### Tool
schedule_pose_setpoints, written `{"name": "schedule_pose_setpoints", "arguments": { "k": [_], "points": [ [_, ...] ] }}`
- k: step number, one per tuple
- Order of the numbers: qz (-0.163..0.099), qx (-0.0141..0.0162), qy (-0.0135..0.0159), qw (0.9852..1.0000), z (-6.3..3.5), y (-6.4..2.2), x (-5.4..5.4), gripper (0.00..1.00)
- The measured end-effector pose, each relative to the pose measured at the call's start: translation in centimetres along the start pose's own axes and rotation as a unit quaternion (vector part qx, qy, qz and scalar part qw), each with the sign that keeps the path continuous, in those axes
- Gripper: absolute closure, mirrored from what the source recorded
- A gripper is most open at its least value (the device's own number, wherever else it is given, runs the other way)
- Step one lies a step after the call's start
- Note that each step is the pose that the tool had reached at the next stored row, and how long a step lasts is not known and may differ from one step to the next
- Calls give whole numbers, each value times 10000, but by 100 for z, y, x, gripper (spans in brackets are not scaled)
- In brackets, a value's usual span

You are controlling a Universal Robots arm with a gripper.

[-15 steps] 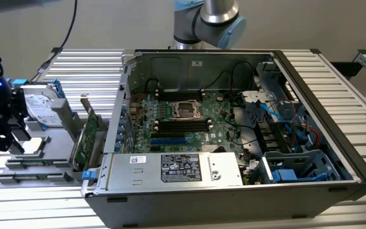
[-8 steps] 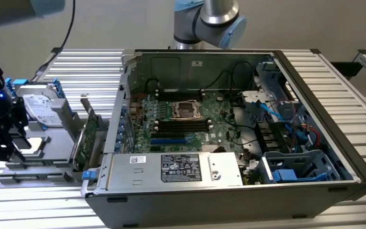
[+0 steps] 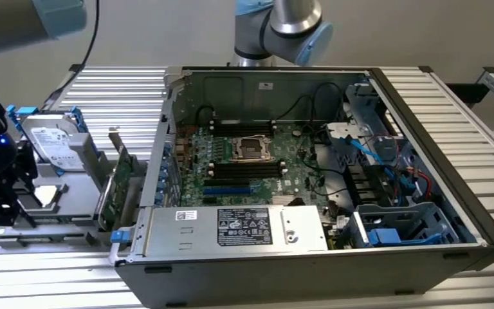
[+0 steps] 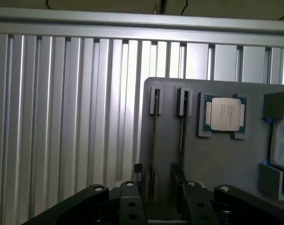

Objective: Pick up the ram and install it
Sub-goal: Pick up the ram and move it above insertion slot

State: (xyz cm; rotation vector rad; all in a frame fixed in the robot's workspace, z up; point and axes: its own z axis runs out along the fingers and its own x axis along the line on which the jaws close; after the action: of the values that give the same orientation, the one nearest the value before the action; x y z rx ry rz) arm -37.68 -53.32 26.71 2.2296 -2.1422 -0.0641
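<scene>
Ram (image 4: 153, 140): it is seen edge-on as a thin dark strip, stood upright in a clip of the gray tray (image 4: 217, 164), between the two fingers of the gripper (image 4: 157, 180). Whether it is touched cannot be told.
Gripper: it is partly open and released, and nothing is grasped.
Second stick (image 4: 181, 140): it is held in the neighbour clip, just beside the ram and very close to the outside of one finger.
Risk, wrong stick: if the fingers are lowered a little off line, the second stick may be struck, or pinched together with the ram.
Risk, tilted grasp: the ram is judged thin and easy to lean. A closing that is not centred may twist it in the clip or let it slip.
Risk, board damage: the chips may be hurt if too much force is applied.
Tray edge: the rounded corner of the tray ends just past the clips, and the ribbed counter (image 4: 62, 117) is seen beyond it.
Other parts: the processor chip (image 4: 225, 115) and the hard drive (image 4: 283, 140) are placed past the second stick, apart from the fingers.
Open room: free space is judged to be above the tray. The tall expansion card (image 3: 118, 183) stands between the tray and the computer case (image 3: 419, 148), so it may be hit on a low path.
Memory slots (image 3: 245, 168): they are set deep inside the case walls, with cables near.
</scene>
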Motion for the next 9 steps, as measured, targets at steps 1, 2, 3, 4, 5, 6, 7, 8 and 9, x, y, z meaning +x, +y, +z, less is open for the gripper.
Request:
{"name": "schedule_pose_setpoints", "arguments": {
  "k": [1,2,3,4,5,6,7,8,9],
  "points": [
    [-10,0,1,10000,19,6,-1,63],
    [-19,0,1,10000,38,9,-1,63],
    [-26,0,2,10000,55,11,0,63],
    [-33,1,2,10000,73,10,0,63],
    [-39,1,2,10000,91,10,-1,63],
    [-46,0,3,10000,109,9,-1,63],
    [-57,1,4,10000,129,8,-1,63],
    [-70,1,4,10000,147,7,-1,63],
    [-83,1,5,10000,164,5,-1,63]
  ]
}}
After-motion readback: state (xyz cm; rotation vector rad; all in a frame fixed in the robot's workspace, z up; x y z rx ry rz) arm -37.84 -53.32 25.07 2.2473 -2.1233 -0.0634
